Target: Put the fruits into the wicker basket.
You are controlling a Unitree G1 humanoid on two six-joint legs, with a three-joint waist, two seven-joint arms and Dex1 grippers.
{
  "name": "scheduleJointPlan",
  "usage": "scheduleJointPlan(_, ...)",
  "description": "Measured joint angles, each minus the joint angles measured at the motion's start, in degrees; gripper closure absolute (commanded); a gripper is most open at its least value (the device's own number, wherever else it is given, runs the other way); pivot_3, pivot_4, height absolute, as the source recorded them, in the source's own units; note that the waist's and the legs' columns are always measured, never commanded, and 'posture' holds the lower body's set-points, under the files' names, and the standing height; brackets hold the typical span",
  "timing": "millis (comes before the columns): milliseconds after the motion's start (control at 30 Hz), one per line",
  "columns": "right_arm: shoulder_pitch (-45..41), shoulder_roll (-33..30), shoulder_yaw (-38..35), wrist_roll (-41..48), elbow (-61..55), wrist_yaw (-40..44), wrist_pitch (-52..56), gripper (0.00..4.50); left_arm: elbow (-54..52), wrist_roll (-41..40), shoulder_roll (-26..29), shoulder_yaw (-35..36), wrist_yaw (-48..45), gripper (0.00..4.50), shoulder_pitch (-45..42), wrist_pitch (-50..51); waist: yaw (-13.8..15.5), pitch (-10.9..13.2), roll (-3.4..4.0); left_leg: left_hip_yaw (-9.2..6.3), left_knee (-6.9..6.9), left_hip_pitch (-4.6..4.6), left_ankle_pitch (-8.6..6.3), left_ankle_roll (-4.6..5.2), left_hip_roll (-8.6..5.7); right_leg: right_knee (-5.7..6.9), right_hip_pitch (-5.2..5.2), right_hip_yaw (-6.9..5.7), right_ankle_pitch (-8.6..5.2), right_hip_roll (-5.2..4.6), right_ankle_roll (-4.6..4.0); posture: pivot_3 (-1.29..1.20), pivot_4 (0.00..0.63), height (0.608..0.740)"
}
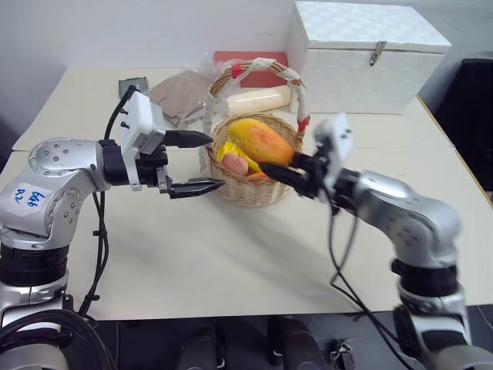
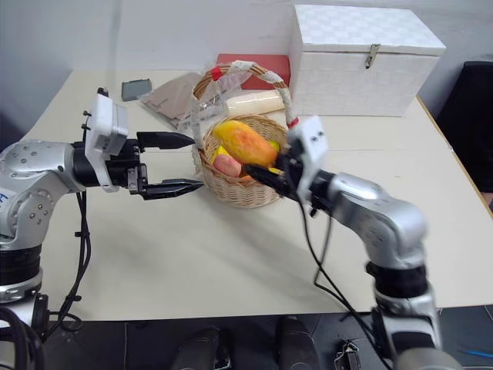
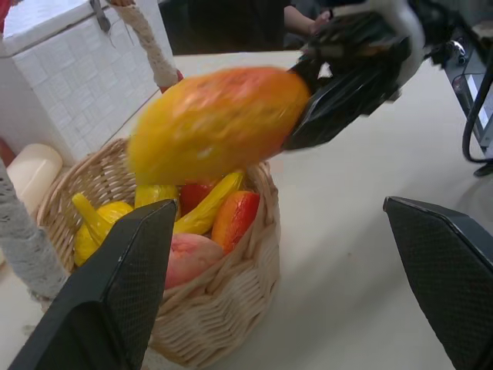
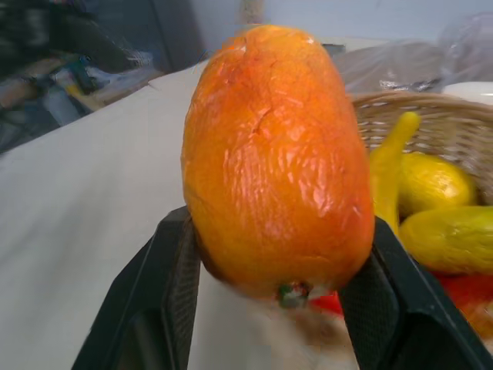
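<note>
Nearest to me are my own two arms, and between them sits the wicker basket (image 1: 248,181), about the middle of the bench (image 1: 231,262).

My right gripper (image 4: 281,304) is squeezing a mango (image 4: 277,154), one black finger on each side of its stem end. I hold the mango up above the basket, over the rim on my right. Inside the basket I can see the peach (image 3: 192,258), low against the near wall. Next to it are a second mango (image 3: 235,216), red and orange, and some yellow fruit (image 3: 104,231) with a banana (image 3: 212,204) across it.

My left gripper (image 1: 199,162) is spread wide and holds nothing. It sits just beside the basket on my left, with one finger near the rim and one lower by the woven wall, not touching.

Behind the basket lies a cream roll (image 1: 258,100), and behind that a red flat thing (image 1: 250,65). A white box (image 1: 362,58) with a metal clasp stands at the far right corner. A brown bag (image 1: 181,92) and a small dark card (image 1: 132,85) lie toward the far left.

A white sticker (image 1: 27,199) on my left arm has blue writing, but I cannot read it.

Between the basket and the near edge the bench is bare, and so is its right side.
</note>
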Motion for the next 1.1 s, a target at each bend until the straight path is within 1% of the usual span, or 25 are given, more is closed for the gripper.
scheduleJointPlan(33, -1.2, 0.9, 0.6, -1.8, 2.1, -0.9, -0.7, 1.55, 0.0, 0.0, 0.0, 0.0, 0.1, 0.00, -0.1, 0.0, 0.0, 0.0, 0.00, 0.00, 0.00, -0.06, 0.00, 0.00, 0.01, 0.04, -0.02, -0.01, 0.00, 0.01, 0.01, 0.00, 0.150, 0.740)
scheduleJointPlan(100, -2.4, 1.4, 0.8, -3.3, 3.7, -1.2, -1.3, 0.87, -0.1, 0.0, 0.0, 0.0, 0.1, 0.00, -0.1, 0.0, 0.3, 0.0, 0.00, -0.13, 0.03, -0.30, 0.00, 0.01, 0.01, 0.03, -0.12, -0.16, 0.01, 0.01, 0.02, 0.00, 0.150, 0.740)
scheduleJointPlan(133, -2.7, 1.4, 0.8, -3.8, 3.7, -1.1, -1.5, 0.45, -0.1, 0.0, 0.1, 0.0, 0.1, 0.00, -0.1, 0.1, 0.3, 0.0, 0.00, -0.17, 0.07, -0.52, 0.00, 0.03, -0.01, 0.02, -0.29, -0.19, 0.02, -0.01, 0.04, 0.00, 0.150, 0.740)
scheduleJointPlan(167, -2.8, 1.4, 0.8, -4.2, 3.6, -0.9, -1.7, 0.19, -0.1, 0.0, 0.1, 0.1, 0.1, 0.00, 0.0, 0.1, 0.3, 0.0, 0.00, -0.15, 0.09, -0.67, 0.01, 0.06, -0.04, 0.02, -0.42, -0.17, 0.05, -0.02, 0.09, 0.00, 0.150, 0.740)
scheduleJointPlan(200, -2.6, 1.2, 0.8, -4.4, 3.4, -0.7, -1.8, 0.09, -0.1, 0.0, 0.1, 0.1, 0.2, 0.00, 0.1, 0.1, 0.3, 0.0, 0.00, -0.11, 0.09, -0.74, 0.01, 0.09, -0.07, 0.01, -0.51, -0.16, 0.07, -0.05, 0.12, 0.00, 0.150, 0.740)
scheduleJointPlan(233, -2.6, 1.1, 0.6, -4.3, 3.2, -0.5, -1.7, 0.09, -0.1, 0.0, 0.2, 0.1, 0.2, 0.00, 0.3, 0.2, 0.2, 0.0, 0.00, -0.06, 0.09, -0.75, 0.00, 0.11, -0.08, 0.01, -0.52, -0.15, 0.07, -0.06, 0.14, 0.00, 0.150, 0.740)
scheduleJointPlan(300, -0.6, 0.6, -2.6, -1.3, -0.4, 0.3, -0.2, 0.09, -0.2, 0.0, 0.2, 0.3, 0.4, 0.00, 0.5, 0.2, 0.3, 0.0, 0.00, -0.08, 0.09, -0.77, 0.00, 0.11, -0.06, -0.01, -0.54, -0.19, 0.08, -0.04, 0.15, 0.00, 0.150, 0.740)
scheduleJointPlan(367, 1.6, -2.2, -7.2, 3.0, -5.1, 1.8, 2.0, 0.09, -0.2, 0.0, 0.2, 0.7, 0.9, 0.00, 0.7, 0.2, 0.5, 0.0, 0.00, -0.10, 0.09, -0.78, 0.00, 0.11, -0.06, -0.03, -0.53, -0.20, 0.08, -0.04, 0.15, 0.00, 0.150, 0.740)
scheduleJointPlan(433, 4.9, -7.5, -13.6, 6.9, -9.7, 3.1, 4.3, 0.09, -0.2, -0.2, 0.2, 1.2, 1.3, 0.00, 0.8, 0.4, 0.8, 0.0, -0.01, -0.08, 0.10, -0.75, 0.00, 0.14, -0.07, -0.05, -0.49, -0.17, 0.10, -0.05, 0.18, 0.00, 0.150, 0.740)
scheduleJointPlan(500, 8.1, -11.2, -17.7, 7.9, -11.1, 3.2, 5.7, 0.09, -0.2, -0.3, 0.2, 1.5, 1.5, 0.00, 0.9, 0.4, 0.9, 0.0, -0.01, -0.07, 0.11, -0.70, 0.03, 0.19, -0.08, -0.05, -0.45, -0.17, 0.11, -0.05, 0.20, 0.00, 0.150, 0.740)
scheduleJointPlan(567, 10.0, -12.0, -19.6, 7.6, -10.8, 2.2, 6.3, 0.09, -0.2, -0.4, 0.1, 1.7, 1.7, 0.00, 0.9, 0.4, 0.8, 0.0, -0.01, 0.01, 0.12, -0.59, 0.08, 0.19, -0.10, -0.11, -0.46, -0.06, 0.12, -0.06, 0.20, 0.00, 0.150, 0.740)
scheduleJointPlan(733, 8.6, -9.6, -18.0, 3.9, -7.0, -0.4, 3.1, 0.09, 0.0, -0.4, -0.6, 1.5, 2.2, 0.00, 0.4, 0.4, -0.3, 0.0, -0.01, 0.04, 0.09, -0.48, 0.19, 0.03, -0.05, 0.07, -0.52, 0.02, 0.12, 0.03, 0.10, 0.00, 0.150, 0.740)
scheduleJointPlan(900, 0.4, -2.3, -10.5, -4.5, 6.2, -1.9, -6.2, 0.09, 0.3, -0.3, -0.7, 0.9, 2.0, 0.00, -0.6, 0.1, -0.2, 0.0, -0.01, 0.12, 0.08, -0.62, 0.22, 0.01, -0.04, 0.38, -0.70, 0.07, 0.11, 0.02, 0.08, 0.00, 0.150, 0.740)
scheduleJointPlan(1033, -6.8, 1.1, -7.9, -10.0, 19.3, -1.5, -14.0, 0.09, 1.8, -0.1, -0.6, 0.7, 2.0, 0.00, -0.9, -0.4, 0.0, 0.0, -0.01, 0.16, 0.09, -0.66, 0.22, 0.03, -0.05, 0.35, -0.73, 0.06, 0.11, 0.00, 0.09, 0.00, 0.150, 0.740)
scheduleJointPlan(1067, -7.7, 1.6, -7.8, -10.8, 21.1, -1.4, -15.0, 0.09, 1.9, -0.1, -0.6, 0.6, 2.0, 0.00, -0.9, -0.4, 0.1, 0.0, -0.01, 0.16, 0.09, -0.68, 0.22, 0.03, -0.05, 0.35, -0.73, 0.06, 0.11, -0.01, 0.09, 0.00, 0.150, 0.740)
scheduleJointPlan(1100, -8.8, 2.2, -7.8, -11.8, 23.3, -1.4, -16.4, 0.26, 1.9, -0.1, -0.6, 0.7, 2.1, 0.00, -0.9, -0.4, 0.1, 0.0, -0.01, 0.15, 0.09, -0.68, 0.22, 0.03, -0.05, 0.35, -0.73, 0.05, 0.11, -0.02, 0.09, 0.00, 0.150, 0.740)
